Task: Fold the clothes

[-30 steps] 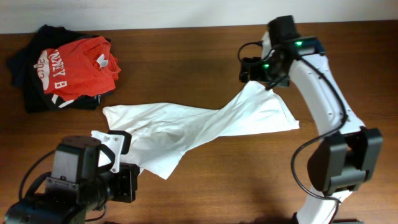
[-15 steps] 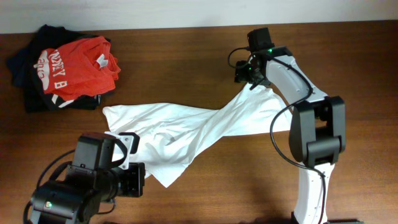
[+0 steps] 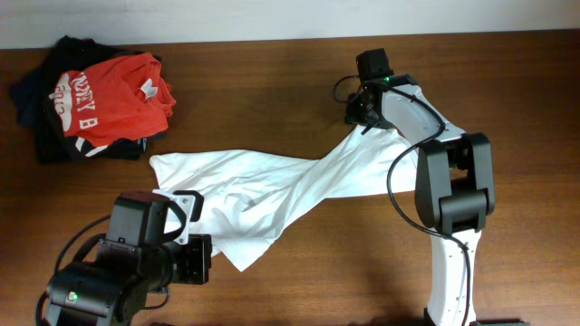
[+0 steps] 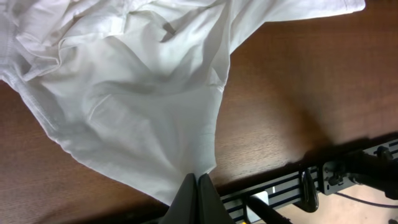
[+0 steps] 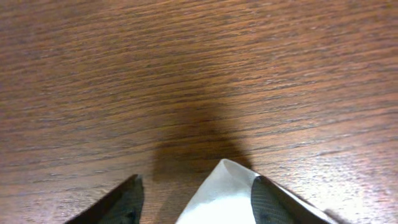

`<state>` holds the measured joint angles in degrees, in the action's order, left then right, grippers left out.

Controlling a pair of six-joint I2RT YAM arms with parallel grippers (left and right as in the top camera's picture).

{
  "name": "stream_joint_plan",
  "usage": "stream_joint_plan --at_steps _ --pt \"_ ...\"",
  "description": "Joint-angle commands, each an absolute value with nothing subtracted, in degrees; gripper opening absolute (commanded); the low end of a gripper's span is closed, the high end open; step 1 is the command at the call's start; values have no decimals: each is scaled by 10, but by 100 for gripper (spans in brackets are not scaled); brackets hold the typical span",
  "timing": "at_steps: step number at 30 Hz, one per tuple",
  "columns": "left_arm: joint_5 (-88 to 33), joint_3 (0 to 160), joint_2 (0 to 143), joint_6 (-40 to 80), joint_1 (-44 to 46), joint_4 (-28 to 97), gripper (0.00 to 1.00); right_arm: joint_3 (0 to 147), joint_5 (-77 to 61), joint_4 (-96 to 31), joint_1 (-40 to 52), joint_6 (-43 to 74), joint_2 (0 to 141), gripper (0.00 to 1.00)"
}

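White shirt [image 3: 272,177]: we find the left gripper [image 4: 196,186] clamped shut on an edge, while the right gripper [image 5: 196,190] stands parted, one corner lying between its fingers [image 5: 127,200].

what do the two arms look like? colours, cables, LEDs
Right arm: white shells, black joints, looping black cables, green LED near the wrist. Left arm: black, blocky, with a white bracket. Right fingers are dark grey.

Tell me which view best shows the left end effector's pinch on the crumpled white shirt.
Left wrist: the left end effector, shut, pinches the edge of the crumpled white shirt. Overhead shows the whole shirt, but the arm hides the pinch. Right wrist shows only another corner, by the right end effector.
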<state>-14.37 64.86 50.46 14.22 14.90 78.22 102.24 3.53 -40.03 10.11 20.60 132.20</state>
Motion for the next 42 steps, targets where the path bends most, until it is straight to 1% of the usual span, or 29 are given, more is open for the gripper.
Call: stream_joint_plan --at_steps 1,5,9,12,13,14,17,18,21,26,31,38,42 --pt "-137 645 502 145 150 780 1 1022 55 -401 101 207 1330 46" --pt "-137 645 502 145 150 780 1 1022 55 -402 101 207 1330 34" --pt "-137 645 502 145 150 780 1 1022 55 -402 101 207 1329 20" --pt "-137 645 502 145 150 780 1 1023 59 -403 101 207 1329 12" --pt "-137 645 502 145 150 780 1 1023 59 -402 101 207 1329 5" --pt "-137 645 502 145 150 780 1 1023 59 -403 101 207 1328 4" --pt "-127 645 502 145 150 780 0 1028 70 -414 98 224 1322 4" --pt "-119 645 502 145 150 779 0 1042 81 -434 95 245 1319 4" --pt "-110 646 501 145 150 757 0 1091 83 -496 84 256 1312 4" --pt "-100 648 501 145 150 741 0 1232 84 -641 65 256 1307 4" --pt "-100 648 501 145 150 742 0 1335 84 -741 63 256 1307 4" --pt "-100 656 501 145 150 742 0 1342 84 -775 63 256 1301 4" --pt "-96 735 501 140 150 746 0 1342 85 -799 62 256 1260 4"
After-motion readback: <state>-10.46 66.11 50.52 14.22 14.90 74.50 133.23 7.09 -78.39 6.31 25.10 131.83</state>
